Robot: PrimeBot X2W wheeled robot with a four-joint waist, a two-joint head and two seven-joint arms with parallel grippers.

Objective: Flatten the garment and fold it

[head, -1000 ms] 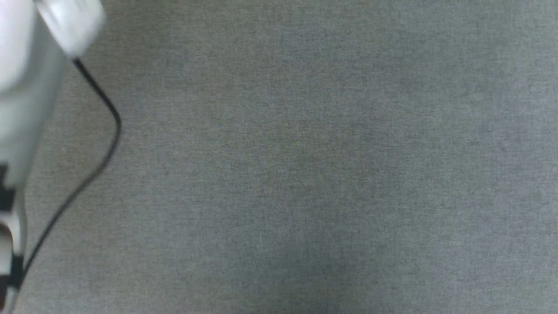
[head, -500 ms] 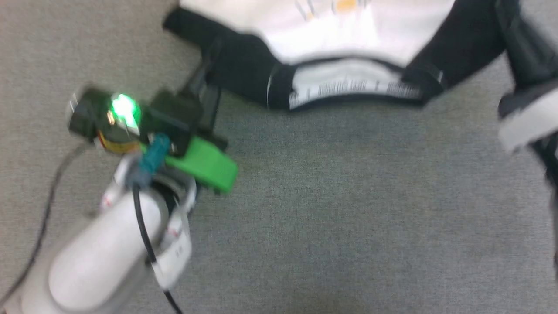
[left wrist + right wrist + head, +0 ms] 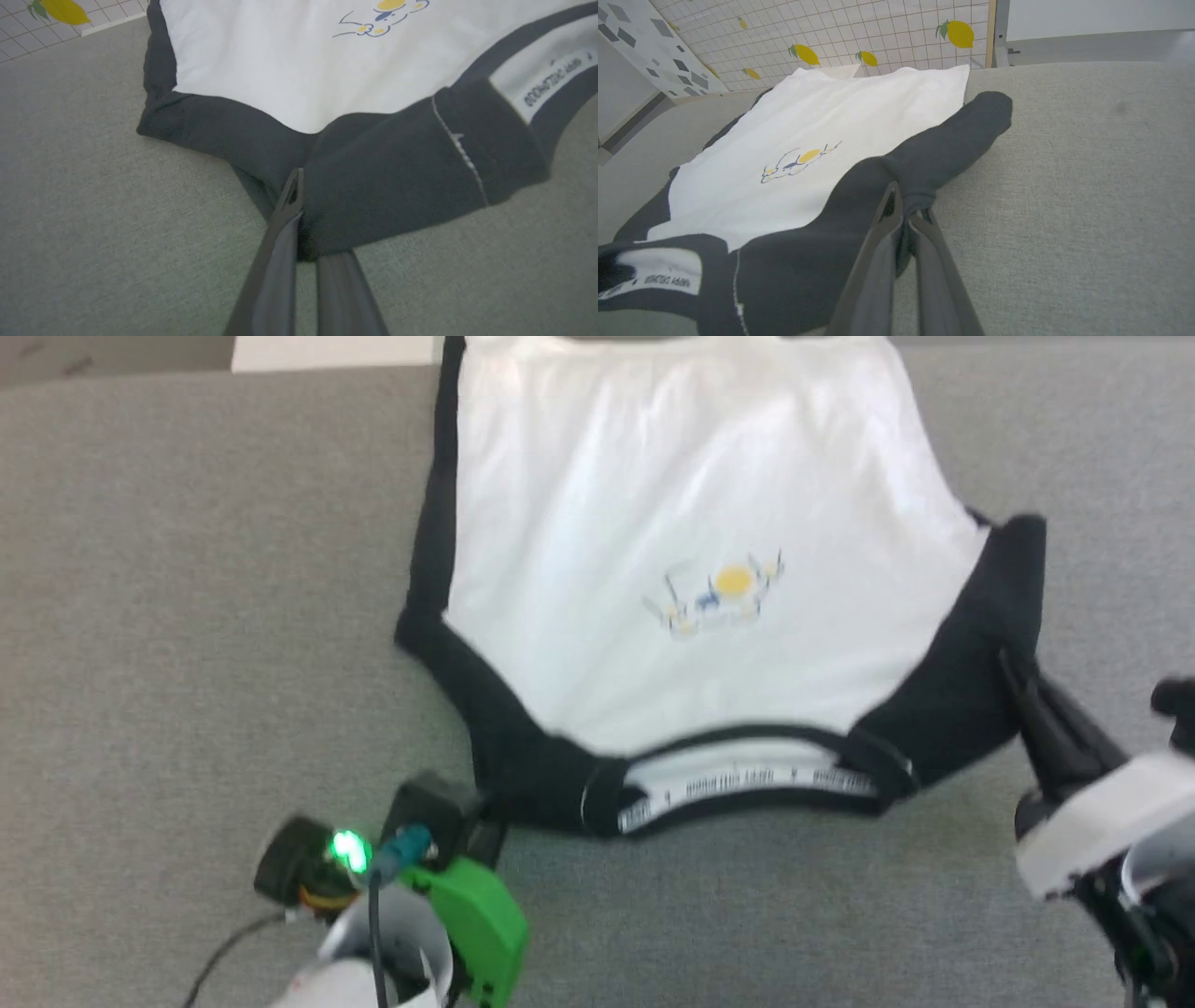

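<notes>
Pinching the garment [image 3: 691,504] at both shoulders, closest to the robot. Clamping the left end effector [image 3: 308,219] shut on a fold of black shoulder cloth just left of the collar [image 3: 747,779]. Clamping the right end effector [image 3: 905,205] shut on black cloth where the right sleeve [image 3: 957,130] meets the shoulder. Gripping at the two widest near points, seemingly so that a pull spreads evenly across the chest instead of bunching one side.

Lying collar-first toward the near edge of the counter [image 3: 187,616], with the printed inner neckband turned up. Spreading away beyond that as a white body, face up and fairly smooth, with the print [image 3: 724,590] at mid-chest. Showing the left sleeve [image 3: 434,523] as a narrow black strip along the body's left side, tucked beside or under it; cannot tell which. Ending the right sleeve in a rounded black stub on the counter, just beside the body's right side. Reaching with the hem [image 3: 896,73] close to the counter's far edge, short of the tiled wall [image 3: 878,28].

Judging from this lay: flattening well along, no fold made yet. Calling next, probably, for a level, matched tug on both shoulders. Risking a slip from such thin pinches, or a skewed body if one side pulls harder.
</notes>
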